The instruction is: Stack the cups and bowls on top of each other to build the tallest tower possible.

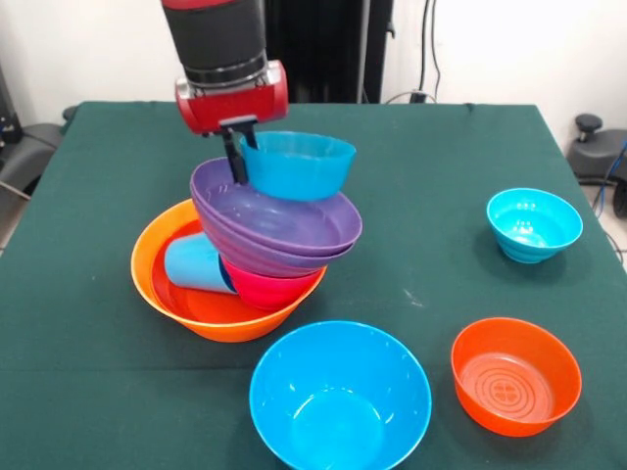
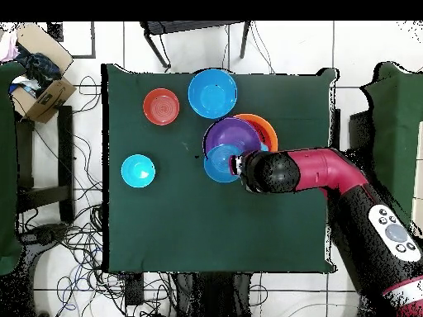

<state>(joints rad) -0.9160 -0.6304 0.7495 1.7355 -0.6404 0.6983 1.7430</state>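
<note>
The tower leans to the right. Its base is a big orange bowl (image 1: 157,257) (image 2: 263,129), then a magenta bowl (image 1: 271,288), then two nested purple bowls (image 1: 279,227) (image 2: 234,135). A light blue cup (image 1: 194,262) lies on its side inside the orange bowl, against the magenta one. My gripper (image 1: 241,168) comes down from above and is shut on the left rim of a medium blue bowl (image 1: 302,164) (image 2: 221,163), which is held upright over the back rim of the purple bowls. One black finger (image 1: 235,155) shows outside the rim. In the overhead view the arm hides the gripper.
Three loose bowls stand upright on the green table (image 1: 441,147). They are a large blue bowl (image 1: 339,396) (image 2: 212,92) at the front, a red-orange bowl (image 1: 515,374) (image 2: 161,106) at the front right, and a small cyan bowl (image 1: 534,223) (image 2: 138,170) on the right.
</note>
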